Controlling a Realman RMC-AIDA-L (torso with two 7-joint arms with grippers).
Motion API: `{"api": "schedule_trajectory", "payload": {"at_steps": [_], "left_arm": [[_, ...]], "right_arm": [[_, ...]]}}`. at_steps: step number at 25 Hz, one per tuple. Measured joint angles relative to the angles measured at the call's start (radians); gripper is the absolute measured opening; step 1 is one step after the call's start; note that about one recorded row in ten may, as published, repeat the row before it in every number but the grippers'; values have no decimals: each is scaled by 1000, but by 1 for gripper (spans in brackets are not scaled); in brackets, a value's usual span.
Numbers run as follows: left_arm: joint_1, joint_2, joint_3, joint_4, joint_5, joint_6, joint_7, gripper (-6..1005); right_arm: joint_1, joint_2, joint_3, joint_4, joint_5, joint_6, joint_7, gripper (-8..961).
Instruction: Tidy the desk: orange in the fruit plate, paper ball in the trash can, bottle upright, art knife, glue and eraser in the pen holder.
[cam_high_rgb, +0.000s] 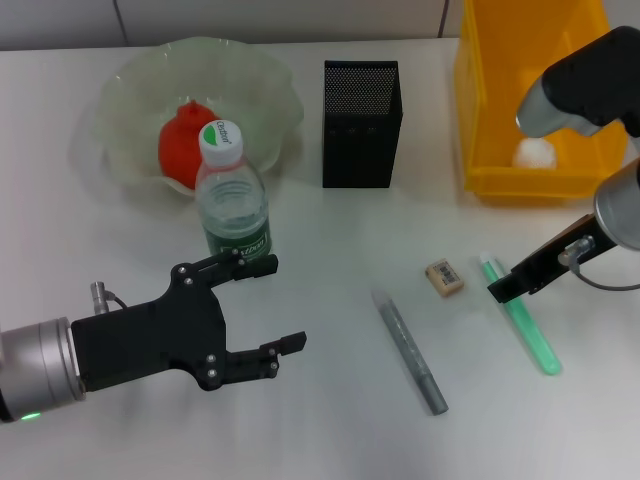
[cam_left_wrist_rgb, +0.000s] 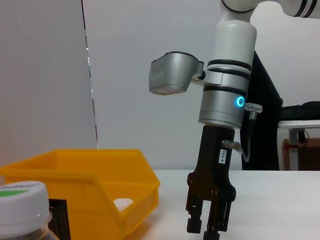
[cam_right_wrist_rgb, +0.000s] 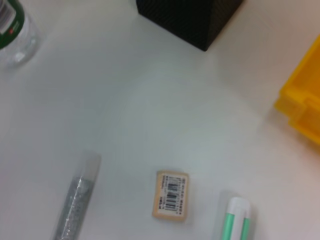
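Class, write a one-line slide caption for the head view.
Bottle upright, orange plated; green stick awaits right gripper.

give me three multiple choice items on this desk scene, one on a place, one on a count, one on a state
1. Where is the orange?
A. in the fruit plate
B. in the trash can
C. on the bare desk

2. How many loose items lie on the desk between the two claws?
A. one
B. three
C. five

3. How does the bottle stand?
A. lying down
B. upright
C. upside down

Answers: 1 A, it sits inside the green dish. 2 B, the eraser, a grey stick and a green stick. 3 B, its cap points up beside the open left claw.
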Motion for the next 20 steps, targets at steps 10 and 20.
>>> {"api": "schedule_trajectory", "payload": {"at_steps": [10, 20], "left_arm": [[-5, -1, 1, -11, 1, -10, 1, 813], [-8, 0, 1, -14, 1, -10, 1, 813]], "right_arm": [[28, 0, -38, 79, -2, 36, 5, 495], [32, -1, -33, 108, -3, 57, 5, 247]]}}
